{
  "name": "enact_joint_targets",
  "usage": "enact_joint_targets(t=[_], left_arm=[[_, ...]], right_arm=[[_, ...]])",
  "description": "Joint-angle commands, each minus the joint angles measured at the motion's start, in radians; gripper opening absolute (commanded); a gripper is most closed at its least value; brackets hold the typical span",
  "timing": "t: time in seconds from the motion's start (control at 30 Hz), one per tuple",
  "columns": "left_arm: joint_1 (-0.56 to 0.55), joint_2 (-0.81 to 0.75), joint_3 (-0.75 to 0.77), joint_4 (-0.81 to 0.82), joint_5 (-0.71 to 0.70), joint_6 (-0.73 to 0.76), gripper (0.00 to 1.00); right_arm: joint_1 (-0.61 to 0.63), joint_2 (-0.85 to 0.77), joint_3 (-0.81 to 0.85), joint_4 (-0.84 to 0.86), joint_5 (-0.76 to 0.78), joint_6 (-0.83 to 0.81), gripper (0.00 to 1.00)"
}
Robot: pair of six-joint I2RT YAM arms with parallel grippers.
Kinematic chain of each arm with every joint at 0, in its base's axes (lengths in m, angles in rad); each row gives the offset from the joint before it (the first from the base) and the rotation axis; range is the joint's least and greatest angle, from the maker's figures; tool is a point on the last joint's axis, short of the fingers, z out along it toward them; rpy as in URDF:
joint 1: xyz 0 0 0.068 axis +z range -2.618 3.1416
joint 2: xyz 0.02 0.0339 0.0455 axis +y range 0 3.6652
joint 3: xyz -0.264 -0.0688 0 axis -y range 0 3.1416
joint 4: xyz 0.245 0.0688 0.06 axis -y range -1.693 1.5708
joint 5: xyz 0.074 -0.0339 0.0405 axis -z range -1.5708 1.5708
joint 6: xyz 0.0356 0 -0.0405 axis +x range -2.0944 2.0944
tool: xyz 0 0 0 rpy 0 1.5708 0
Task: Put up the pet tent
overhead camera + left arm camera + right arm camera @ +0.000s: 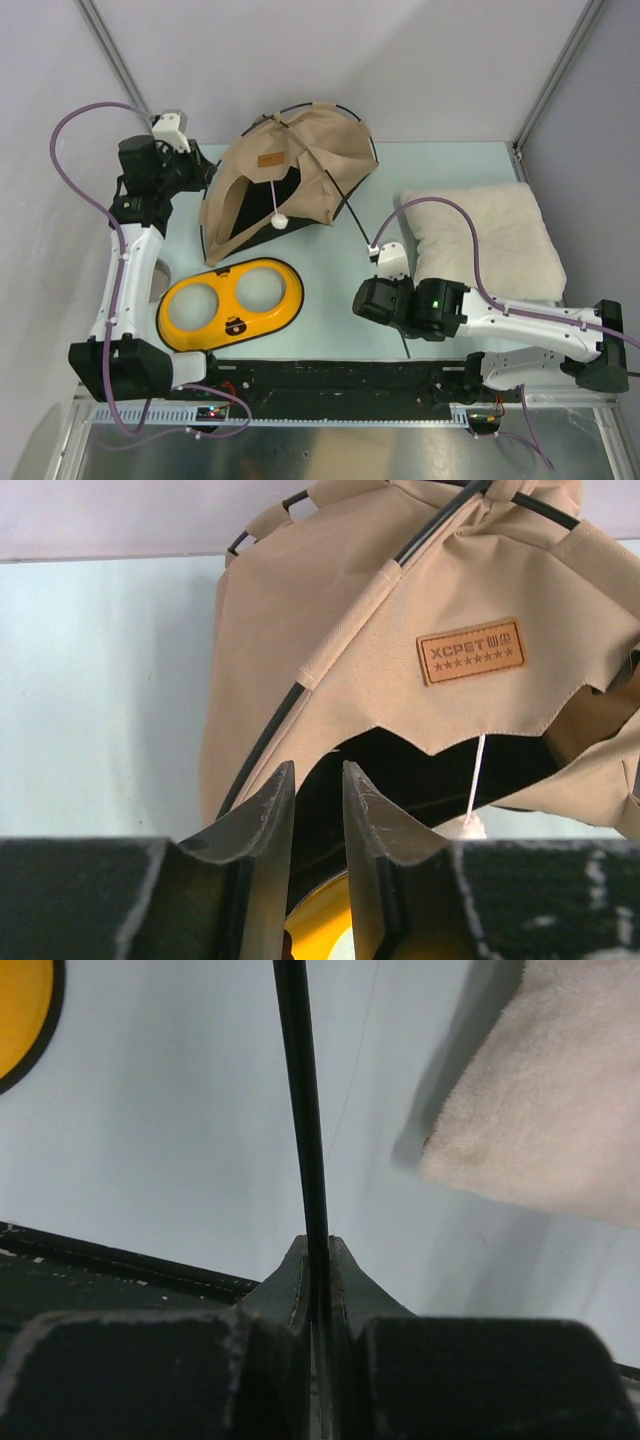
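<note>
The pet tent [300,165] is a tan fabric teepee with thin black poles, lying partly slumped at the back middle of the table. Its brown label [470,650] and white pom-pom [279,221] hang over the dark opening. My left gripper [205,175] sits just left of the tent. Its jaws [318,770] are slightly apart with nothing between them, pointing at the opening's lower edge. My right gripper [372,300] is in front of the tent's right side. It [318,1245] is shut on a thin black pole [300,1110], which runs straight up out of the wrist view.
A yellow double-bowl feeder [232,300] lies front left, close to the tent's opening. A cream fluffy pillow [490,240] lies at the right, beside my right arm. The black rail [330,375] runs along the near edge. Walls close off the back and right.
</note>
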Motion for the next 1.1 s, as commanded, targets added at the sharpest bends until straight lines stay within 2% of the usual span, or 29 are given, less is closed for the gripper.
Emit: enact_joint_targets(t=[0.0, 0.07, 0.17, 0.37, 0.53, 0.8, 0.87, 0.93, 1.0, 1.07], left_arm=[[-0.017, -0.017, 0.085, 0.02, -0.095, -0.048, 0.35], [-0.027, -0.048, 0.083, 0.019, -0.11, -0.09, 0.45], [-0.084, -0.104, 0.04, 0.021, -0.036, -0.169, 0.58], [-0.358, -0.191, -0.106, 0.054, -0.04, -0.31, 0.76], [-0.525, -0.197, -0.21, 0.11, -0.082, -0.423, 0.79], [-0.578, -0.259, -0.369, 0.242, -0.125, -0.548, 0.82], [-0.578, -0.265, -0.391, 0.246, -0.145, -0.557, 0.79], [-0.578, -0.269, -0.412, 0.247, -0.158, -0.568, 0.68], [-0.578, -0.278, -0.431, 0.248, -0.162, -0.581, 0.52], [-0.578, -0.284, -0.444, 0.247, -0.162, -0.591, 0.29]], right_arm=[[0.012, -0.009, 0.034, 0.122, 0.006, 0.032, 0.0], [0.012, 0.001, 0.034, 0.188, -0.027, -0.016, 0.0], [0.009, 0.018, 0.036, 0.289, -0.091, -0.06, 0.0], [0.009, 0.057, 0.037, 0.446, -0.219, -0.124, 0.0], [0.036, 0.072, 0.037, 0.537, -0.287, -0.158, 0.0], [0.118, 0.13, 0.038, 0.631, -0.3, -0.16, 0.0], [0.135, 0.149, 0.037, 0.653, -0.296, -0.154, 0.0], [0.144, 0.165, 0.038, 0.667, -0.296, -0.146, 0.0], [0.148, 0.175, 0.037, 0.674, -0.306, -0.142, 0.0], [0.149, 0.178, 0.037, 0.68, -0.327, -0.151, 0.0]])
